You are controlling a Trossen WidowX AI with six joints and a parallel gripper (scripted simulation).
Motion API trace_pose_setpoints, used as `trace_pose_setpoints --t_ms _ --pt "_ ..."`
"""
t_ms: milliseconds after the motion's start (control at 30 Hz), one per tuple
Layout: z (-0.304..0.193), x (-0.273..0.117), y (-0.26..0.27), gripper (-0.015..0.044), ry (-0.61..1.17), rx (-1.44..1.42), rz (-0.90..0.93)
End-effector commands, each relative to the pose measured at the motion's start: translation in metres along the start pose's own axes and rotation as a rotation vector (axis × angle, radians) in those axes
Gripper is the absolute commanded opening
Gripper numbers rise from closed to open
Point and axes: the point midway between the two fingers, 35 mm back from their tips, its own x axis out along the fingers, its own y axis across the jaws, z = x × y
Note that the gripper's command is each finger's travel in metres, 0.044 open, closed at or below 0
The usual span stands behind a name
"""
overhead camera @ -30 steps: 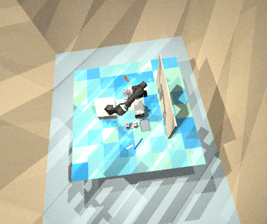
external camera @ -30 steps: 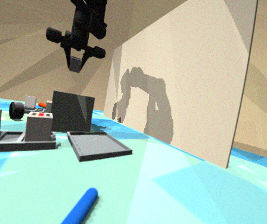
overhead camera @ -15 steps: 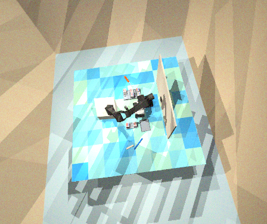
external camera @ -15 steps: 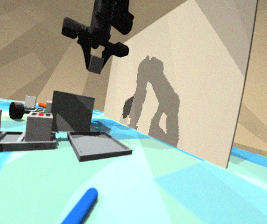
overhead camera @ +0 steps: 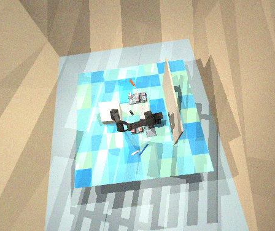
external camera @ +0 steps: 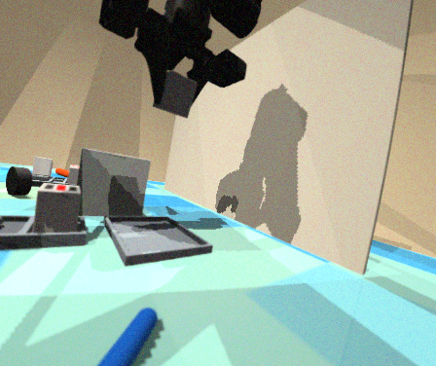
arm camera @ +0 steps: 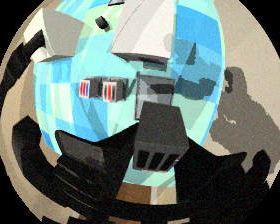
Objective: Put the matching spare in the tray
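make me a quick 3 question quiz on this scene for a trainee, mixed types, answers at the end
1. True or false: the gray block between the fingers is held up off the tray.

2. Which of these lies beside the blue rod?
A) the black cylinder
B) the short white stick
C) the upright board

3. Fill in the color: the screwdriver has an ____ handle.

Key: 1. true; 2. B; 3. orange
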Motion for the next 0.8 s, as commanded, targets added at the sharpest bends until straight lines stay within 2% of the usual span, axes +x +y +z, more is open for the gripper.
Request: trace_pose_setpoints --t_ms 0,767 --pt "-0.009 -0.001 0.001 0.0000 0.011 -0.008 -0.001" --pt "-0.008 0.021 -0.004 0.0000 0.007 -0.007 -0.001"
